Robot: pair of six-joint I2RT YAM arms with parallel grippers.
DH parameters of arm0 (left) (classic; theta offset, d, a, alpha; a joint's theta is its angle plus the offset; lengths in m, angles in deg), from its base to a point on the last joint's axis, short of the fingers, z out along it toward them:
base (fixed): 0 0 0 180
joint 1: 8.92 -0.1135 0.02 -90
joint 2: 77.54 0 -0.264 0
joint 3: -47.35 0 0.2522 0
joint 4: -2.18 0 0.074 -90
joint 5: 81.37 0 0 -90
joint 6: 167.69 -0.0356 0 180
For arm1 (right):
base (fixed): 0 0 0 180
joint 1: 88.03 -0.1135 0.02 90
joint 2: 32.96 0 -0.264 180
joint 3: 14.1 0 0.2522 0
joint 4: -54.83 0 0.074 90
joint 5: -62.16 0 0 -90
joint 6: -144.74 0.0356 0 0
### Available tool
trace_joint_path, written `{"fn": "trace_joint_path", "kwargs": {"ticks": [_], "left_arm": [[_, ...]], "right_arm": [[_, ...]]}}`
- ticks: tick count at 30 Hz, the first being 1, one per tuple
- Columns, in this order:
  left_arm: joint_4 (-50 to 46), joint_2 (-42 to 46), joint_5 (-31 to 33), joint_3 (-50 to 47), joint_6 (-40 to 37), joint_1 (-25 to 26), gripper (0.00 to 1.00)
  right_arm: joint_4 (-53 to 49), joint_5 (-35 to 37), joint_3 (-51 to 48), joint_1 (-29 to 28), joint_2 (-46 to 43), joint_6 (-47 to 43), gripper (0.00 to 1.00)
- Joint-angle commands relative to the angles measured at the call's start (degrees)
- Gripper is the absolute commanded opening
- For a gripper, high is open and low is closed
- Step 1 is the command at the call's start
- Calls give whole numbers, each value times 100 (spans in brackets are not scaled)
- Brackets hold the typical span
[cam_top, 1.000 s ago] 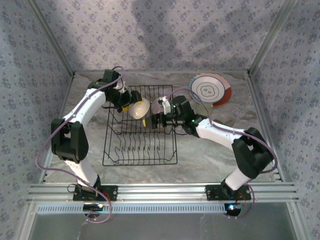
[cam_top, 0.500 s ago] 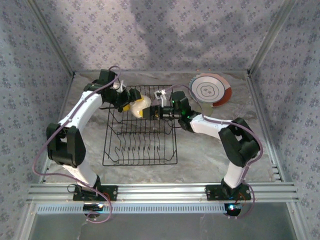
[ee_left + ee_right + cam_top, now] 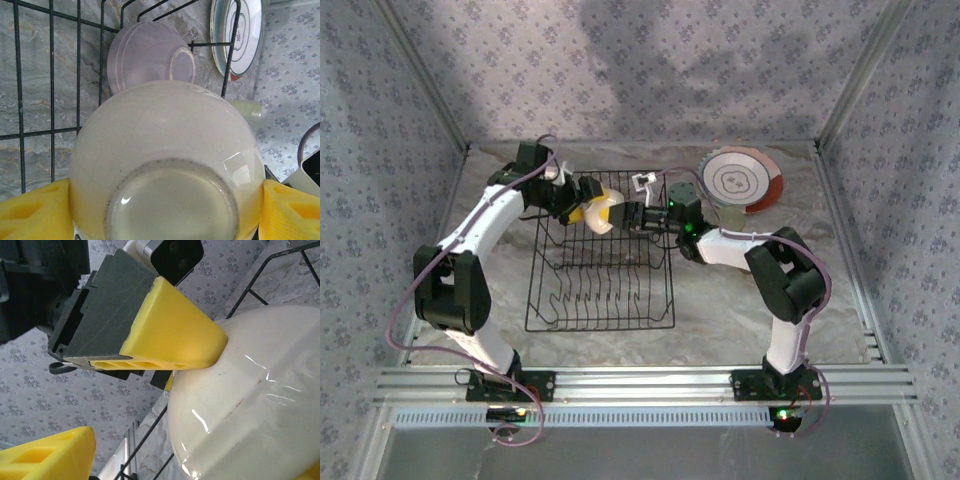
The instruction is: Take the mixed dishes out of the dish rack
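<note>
My left fingers [image 3: 35, 212] pinch the cream bowl [image 3: 165, 145] over the dish rack [image 3: 600, 300], right fingers [image 3: 45, 455] spread around it, one not touching.

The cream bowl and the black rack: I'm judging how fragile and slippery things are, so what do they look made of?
Cream bowl: probably glazed ceramic. It is glossy, with sharp highlights and a duller, unglazed-looking ring at its base. Hard plastic can't be ruled out.
Dish rack: thin metal wire, likely coated. The surface is an even semi-matte black with no bare metal showing.
</note>
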State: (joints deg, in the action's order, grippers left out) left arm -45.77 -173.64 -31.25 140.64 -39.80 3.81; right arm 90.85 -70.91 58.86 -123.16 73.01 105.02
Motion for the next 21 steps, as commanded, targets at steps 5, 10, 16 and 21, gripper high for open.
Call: {"fn": "trace_joint_path", "kwargs": {"ticks": [5,10,16,21], "left_arm": [[542,188,-372,-132,242,-75,23],[825,183,-529,-284,437,-139,23],[1120,162,-668,-416,637,-199,23],[1408,122,-778,-504,828,-218,24]], "right_arm": [[944,-268,-31,46,63,438,66],[1269,-314,-26,57,167,653,60],[1488,-394,4,52,231,808,52],[1519,-410,12,54,231,822,45]]}}
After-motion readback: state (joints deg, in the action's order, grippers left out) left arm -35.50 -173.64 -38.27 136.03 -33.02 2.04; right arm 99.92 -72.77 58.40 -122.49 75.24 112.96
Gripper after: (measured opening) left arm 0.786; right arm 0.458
